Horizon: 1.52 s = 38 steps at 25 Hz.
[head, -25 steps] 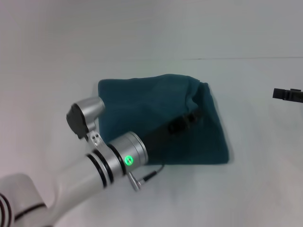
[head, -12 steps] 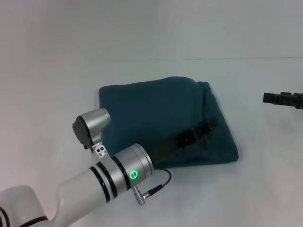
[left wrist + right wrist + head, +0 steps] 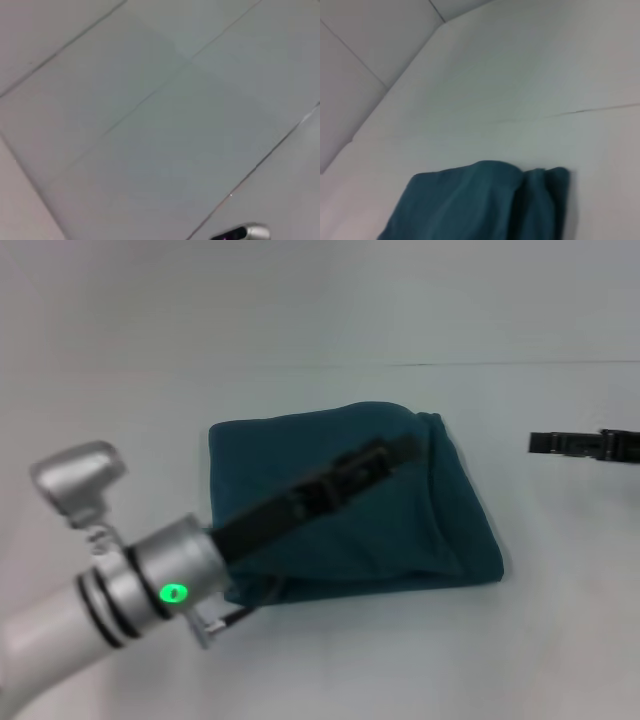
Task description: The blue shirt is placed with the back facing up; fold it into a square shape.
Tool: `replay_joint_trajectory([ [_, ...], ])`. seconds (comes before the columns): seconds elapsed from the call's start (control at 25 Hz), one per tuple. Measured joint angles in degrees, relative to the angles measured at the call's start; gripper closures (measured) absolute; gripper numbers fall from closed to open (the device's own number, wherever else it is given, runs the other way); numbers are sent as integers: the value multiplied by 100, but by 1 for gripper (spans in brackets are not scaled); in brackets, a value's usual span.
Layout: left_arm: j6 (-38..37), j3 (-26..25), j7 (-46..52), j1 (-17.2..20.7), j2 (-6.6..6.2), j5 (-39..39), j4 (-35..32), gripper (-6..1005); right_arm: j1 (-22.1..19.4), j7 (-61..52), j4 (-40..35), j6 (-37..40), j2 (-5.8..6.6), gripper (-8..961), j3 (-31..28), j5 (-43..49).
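Bench: pale, plain white surface, a thin seam line running across it beyond the blue shirt; the same seam shows in the right wrist view.

Blue shirt: dark teal knit, no print, lying on the bench at mid-frame of the head view. It is folded into a rough four-sided pad, wider on the edge nearest the robot. The corner farthest from the robot on the right side is bunched and rumpled, with a soft crease running down from it. The right wrist view shows that same far edge, humped, with a doubled fold at the corner.

Left arm: silver wrist with a green light, reaching in from the near left of the shirt. Left claw: long black fingers stretched over the shirt's upper middle, held clear above the cloth; cannot tell whether they are parted or closed.

Right claw: black, well apart from the shirt, to its right, off the cloth; state cannot be told.
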<state>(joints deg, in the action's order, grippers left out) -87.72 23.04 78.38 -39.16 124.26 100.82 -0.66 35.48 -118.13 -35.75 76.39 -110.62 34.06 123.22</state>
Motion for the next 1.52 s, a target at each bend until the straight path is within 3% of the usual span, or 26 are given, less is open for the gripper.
replay_joint_trajectory([
  [0.08,-226,70,104,190,-6,4,-482,367,116,-173,124,13,-21,54,119,24],
  [0.2,-389,291,158,448,-20,6,-1195,143,312,-398,341,14,-61,54,299,28],
  [0.4,-392,830,136,836,-84,13,-2362,36,593,-582,606,-158,-233,54,377,28],
  [0.6,-286,1084,-60,1061,-158,399,-3191,43,831,-770,963,-644,-364,53,579,28],
  [0.84,-160,1083,-114,1087,-166,959,-3642,52,996,-962,1227,-1200,-488,53,879,27],
  [1.24,103,1088,-196,1086,-174,1379,-3852,51,1032,-1273,1333,-1491,-524,54,1103,27],
  [1.52,171,1089,-183,1086,-174,1425,-3851,52,1076,-1288,1441,-1621,-616,54,1104,27],
])
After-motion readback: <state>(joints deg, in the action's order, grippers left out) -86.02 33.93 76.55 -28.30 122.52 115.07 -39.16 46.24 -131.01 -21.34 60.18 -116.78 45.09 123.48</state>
